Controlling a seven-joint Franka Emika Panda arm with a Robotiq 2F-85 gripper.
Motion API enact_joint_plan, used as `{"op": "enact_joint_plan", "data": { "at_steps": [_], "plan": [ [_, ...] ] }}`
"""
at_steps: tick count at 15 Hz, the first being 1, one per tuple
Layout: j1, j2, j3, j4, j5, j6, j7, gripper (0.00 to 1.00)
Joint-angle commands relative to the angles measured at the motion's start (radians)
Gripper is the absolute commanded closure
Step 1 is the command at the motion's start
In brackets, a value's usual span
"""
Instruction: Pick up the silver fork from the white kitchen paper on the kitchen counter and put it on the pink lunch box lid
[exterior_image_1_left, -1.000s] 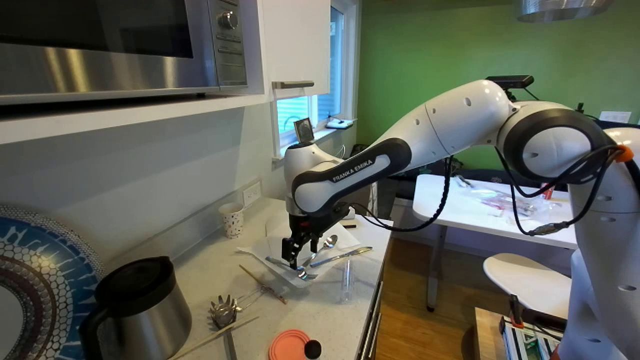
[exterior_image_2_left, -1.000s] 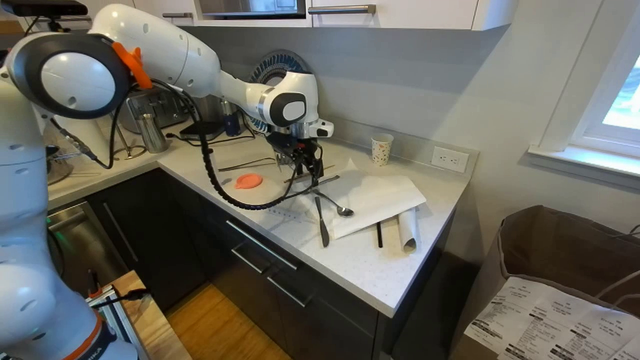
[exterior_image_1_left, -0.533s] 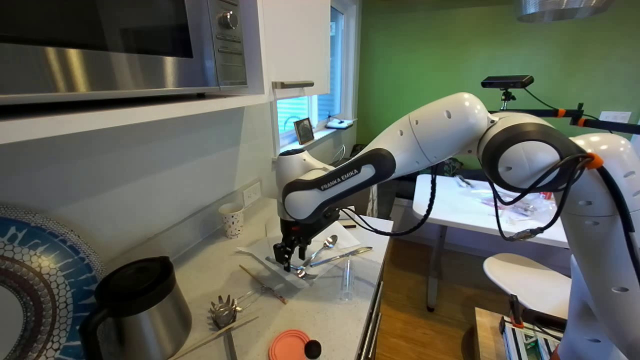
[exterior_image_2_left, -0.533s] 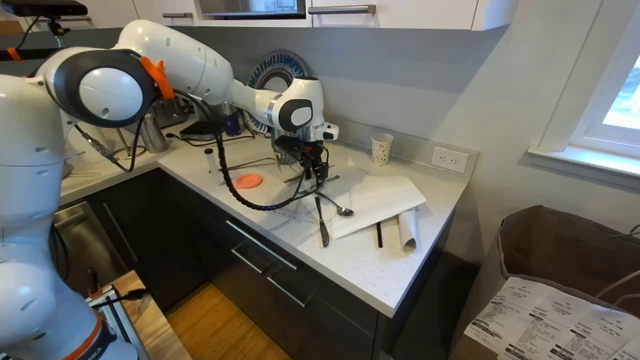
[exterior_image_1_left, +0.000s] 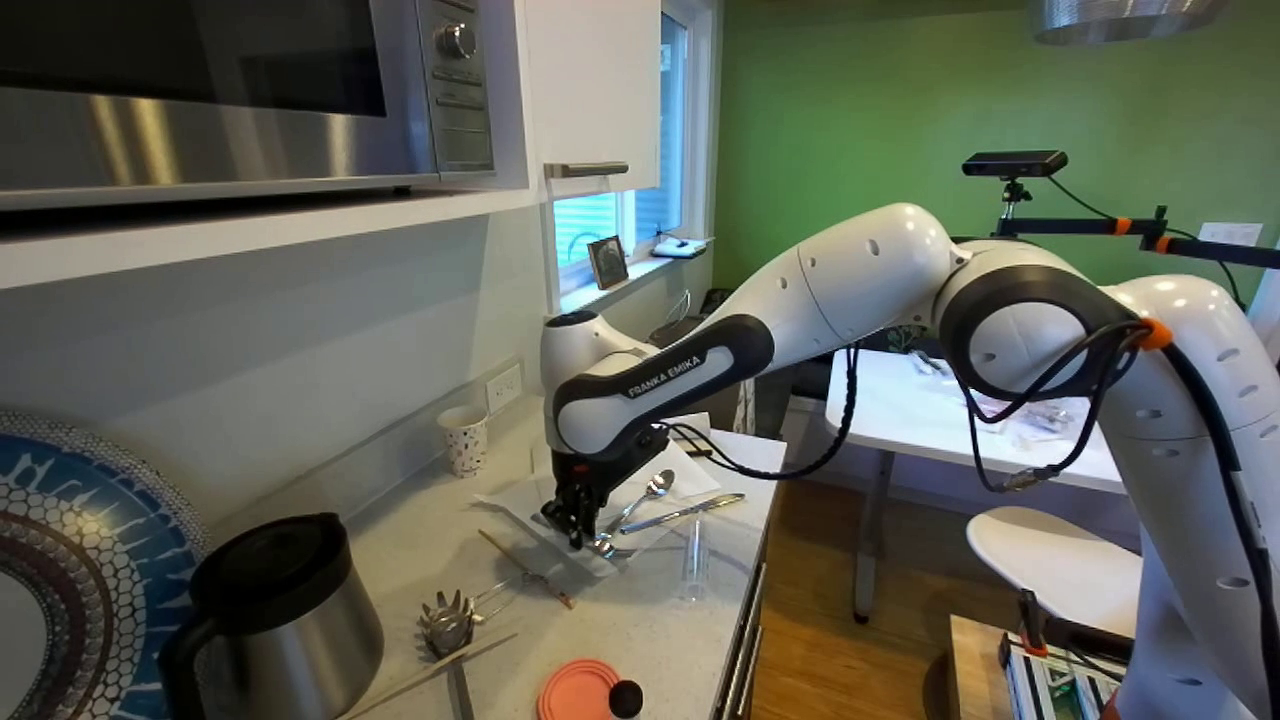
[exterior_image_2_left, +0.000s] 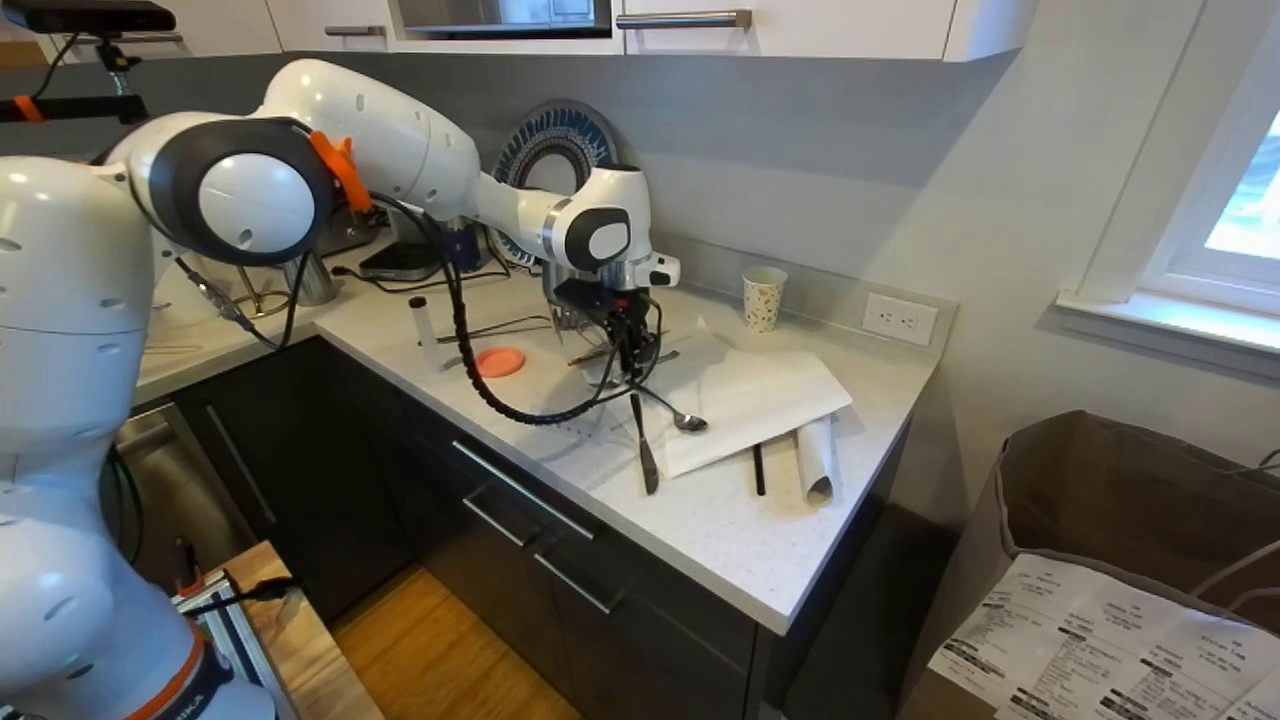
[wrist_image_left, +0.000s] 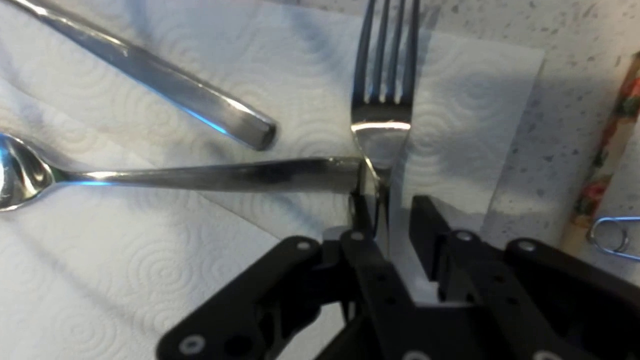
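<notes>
In the wrist view the silver fork lies on the white kitchen paper, tines pointing away from me. My gripper straddles its handle with the jaws partly apart. One finger stands close beside the handle, while a strip of paper shows between the handle and the other finger. Whether the near finger touches it I cannot tell. Much of the handle is hidden by the gripper. The pink lunch box lid lies on the kitchen counter, away from the paper; only the exterior views show the lid.
A spoon ends right against the fork's neck, and a knife lies nearby. A clear tube, a patterned stick and a pasta server surround the paper. Beyond are a kettle and a paper cup.
The arm has come down, carrying my gripper lower over the fork. The fingers have drawn much closer together. Fork, paper and lid look unmoved.
</notes>
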Motion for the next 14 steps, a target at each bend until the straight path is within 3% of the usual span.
{"op": "enact_joint_plan", "data": {
  "at_steps": [1, 6, 11, 14],
  "plan": [
    [0.017, 0.013, -0.011, 0.014, -0.023, -0.003, 0.032, 1.00],
    [0.038, -0.039, -0.016, -0.044, -0.049, 0.011, 0.072, 0.98],
    [0.100, -0.175, -0.043, -0.193, -0.181, 0.070, 0.186, 0.98],
    [0.119, -0.275, -0.025, -0.301, -0.245, 0.080, 0.200, 0.98]
  ]
}}
